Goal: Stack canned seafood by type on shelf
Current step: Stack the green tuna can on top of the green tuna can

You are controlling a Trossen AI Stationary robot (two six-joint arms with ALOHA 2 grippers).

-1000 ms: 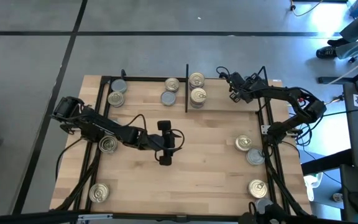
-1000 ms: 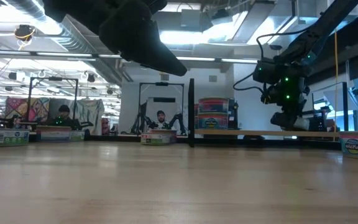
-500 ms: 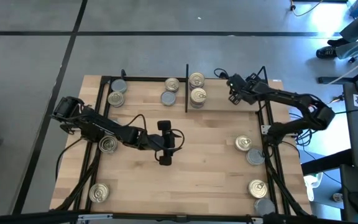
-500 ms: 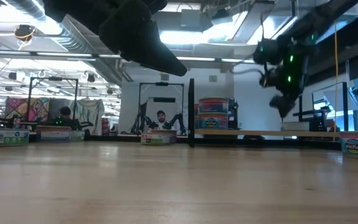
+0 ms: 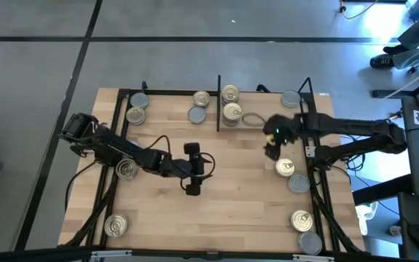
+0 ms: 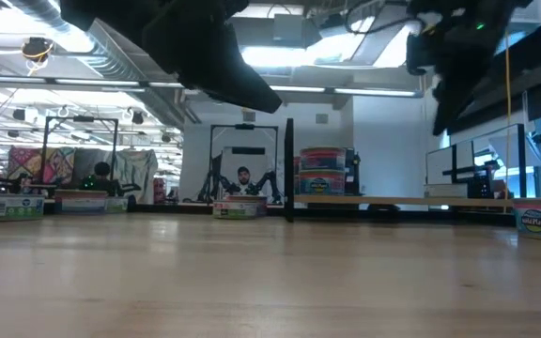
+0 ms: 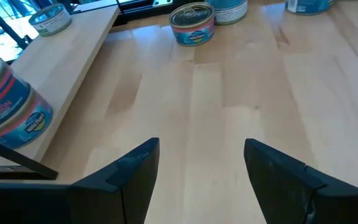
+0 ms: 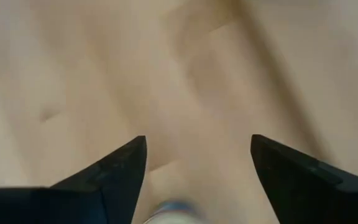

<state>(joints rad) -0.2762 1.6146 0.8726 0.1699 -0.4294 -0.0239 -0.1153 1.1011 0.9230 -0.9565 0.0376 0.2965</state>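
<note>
Wooden worktop [image 5: 231,185]: right gripper [image 5: 273,143] open, empty, above tin [image 5: 284,168]; left gripper [image 5: 193,167] open, mid-worktop.

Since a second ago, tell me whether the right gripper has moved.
Yes. The right gripper has left the shelf's back right corner, coming forward and inward toward the gold-lidded tin; fingers open.

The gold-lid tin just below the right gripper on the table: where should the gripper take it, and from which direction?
Probably from straight above, fingers closing on opposite sides of the round wall. The gold-lid tin lies flat with its lid up. A grey-lid tin sits close at one side, so place the fingers away from it. The right gripper is open, beside the tin over bare wood.
</note>
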